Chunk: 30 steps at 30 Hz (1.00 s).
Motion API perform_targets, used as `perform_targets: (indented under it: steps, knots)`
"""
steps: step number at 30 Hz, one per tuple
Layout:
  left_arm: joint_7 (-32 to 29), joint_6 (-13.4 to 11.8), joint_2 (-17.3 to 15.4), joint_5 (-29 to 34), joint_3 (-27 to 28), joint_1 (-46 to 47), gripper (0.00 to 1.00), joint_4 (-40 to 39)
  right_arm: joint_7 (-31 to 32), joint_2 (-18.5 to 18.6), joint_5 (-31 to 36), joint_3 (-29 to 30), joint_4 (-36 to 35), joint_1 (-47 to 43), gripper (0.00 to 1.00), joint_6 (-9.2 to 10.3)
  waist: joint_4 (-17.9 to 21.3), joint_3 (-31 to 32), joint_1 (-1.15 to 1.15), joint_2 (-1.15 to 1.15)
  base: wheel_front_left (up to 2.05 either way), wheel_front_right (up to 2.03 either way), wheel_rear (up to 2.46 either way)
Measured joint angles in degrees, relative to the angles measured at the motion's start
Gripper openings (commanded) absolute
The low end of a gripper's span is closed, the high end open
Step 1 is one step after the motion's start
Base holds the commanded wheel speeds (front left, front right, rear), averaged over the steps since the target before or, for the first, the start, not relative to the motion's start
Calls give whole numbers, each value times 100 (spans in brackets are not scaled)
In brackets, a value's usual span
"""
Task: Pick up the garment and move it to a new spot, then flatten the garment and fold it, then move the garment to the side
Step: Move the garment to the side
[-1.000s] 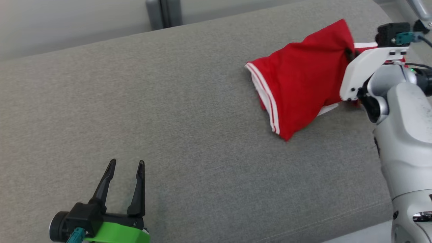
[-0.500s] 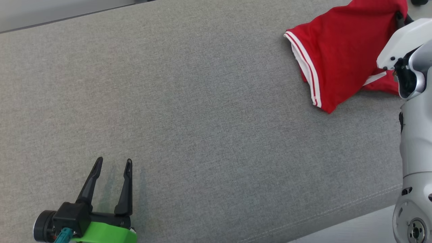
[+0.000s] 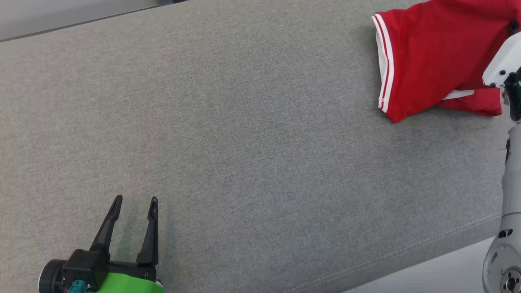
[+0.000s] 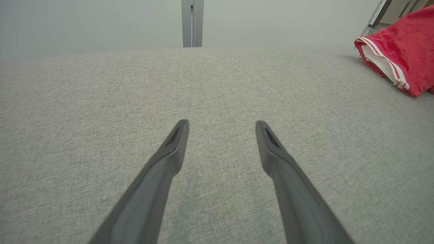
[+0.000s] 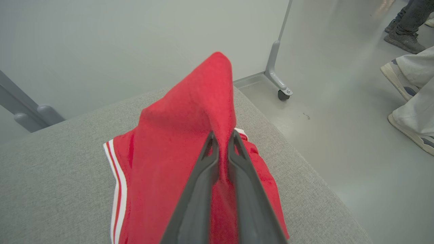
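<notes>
The garment (image 3: 431, 57) is red with white and red striped trim. It sits bunched at the far right of the grey cushion (image 3: 244, 142), and shows at the right edge of the left wrist view (image 4: 403, 57). My right gripper (image 5: 222, 137) is shut on a raised fold of the garment (image 5: 190, 135), which peaks above the fingertips while the rest drapes onto the cushion. My left gripper (image 3: 134, 200) stands open low over the cushion's near left part, far from the cloth, with nothing between its fingers (image 4: 176, 142).
My right arm's pale forearm (image 3: 506, 203) stands along the right edge of the head view. The cushion's front seam (image 3: 407, 248) runs at the lower right. Beyond the cushion's far end are a wheeled stand leg (image 5: 279, 84) and people's feet (image 5: 407, 84) on the floor.
The head camera has swung, shifting the whole picture. The garment's striped hem now hangs more upright and the cloth sits closer to the right arm. The left gripper stays open.
</notes>
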<state>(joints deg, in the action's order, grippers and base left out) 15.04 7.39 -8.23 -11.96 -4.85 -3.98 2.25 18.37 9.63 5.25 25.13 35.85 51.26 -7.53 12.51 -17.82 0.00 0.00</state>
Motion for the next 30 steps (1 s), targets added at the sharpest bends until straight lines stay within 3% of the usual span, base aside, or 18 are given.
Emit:
perform_targets:
  steps: [1,10,24,30]
  knots:
    - [0,0,-4,0,-10,13,100,2,-14,-18,100,85,-18,-52,100,0,-3,-3,0,0,0,0,0]
    - [0,0,26,-3,1,13,100,69,-583,-80,664,145,-324,-584,100,0,-99,88,0,0,0,0,0]
    - [1,-23,415,157,419,-336,100,301,-2296,66,207,-1171,-1361,-2574,100,0,-433,851,0,0,0,0,0]
    - [0,-171,512,237,542,-659,100,564,-2810,-229,-7,-1536,-1827,-3736,100,-1,-711,1378,-1,0,0,0,0]
